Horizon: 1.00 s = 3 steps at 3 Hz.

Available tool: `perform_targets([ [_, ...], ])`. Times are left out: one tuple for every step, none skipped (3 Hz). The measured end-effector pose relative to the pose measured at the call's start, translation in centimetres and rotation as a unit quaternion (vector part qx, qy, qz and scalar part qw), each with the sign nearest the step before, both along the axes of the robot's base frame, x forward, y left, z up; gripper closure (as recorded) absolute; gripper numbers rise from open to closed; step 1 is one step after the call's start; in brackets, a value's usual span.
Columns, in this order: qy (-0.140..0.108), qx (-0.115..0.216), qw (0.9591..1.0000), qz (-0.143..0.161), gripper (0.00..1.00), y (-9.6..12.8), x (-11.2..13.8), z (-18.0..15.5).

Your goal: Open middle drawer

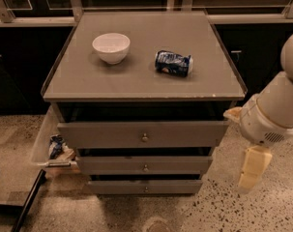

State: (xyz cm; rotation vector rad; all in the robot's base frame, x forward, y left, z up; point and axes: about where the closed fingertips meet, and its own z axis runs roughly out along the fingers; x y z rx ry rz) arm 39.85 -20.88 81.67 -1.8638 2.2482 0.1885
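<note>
Rightward of the grey three-drawer cabinet (136, 81), the cream two-finger gripper (252, 170) hangs below the white robot arm (276, 110), over the speckled floor (218, 209). It is apart from the cabinet and touches nothing; it is fully open.

The middle drawer (112, 164), a wide grey front of medium height with a small round brass knob (145, 168), lies between the taller grey drawer front (102, 135) above and the slim grey drawer front (112, 187) below. A narrow dark gap shows above it; its inside is out of sight.

Bare floor lies before the drawer fronts and to the right of them. At the left a clear plastic bin (39, 144) stands just beside the cabinet.

On top of the cabinet rest a white round bowl (110, 47) and a dented blue can (173, 63) lying on its side, the two well apart; the can's print is unreadable.
</note>
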Motion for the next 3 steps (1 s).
perform_targets([
  [0.012, 0.019, 0.9992, 0.031, 0.0, 0.5, -1.1, -4.8],
  [0.033, 0.027, 0.9977, 0.052, 0.0, 1.3, -1.7, -9.3],
  [0.033, 0.027, 0.9977, 0.052, 0.0, 1.3, -1.7, -9.3],
])
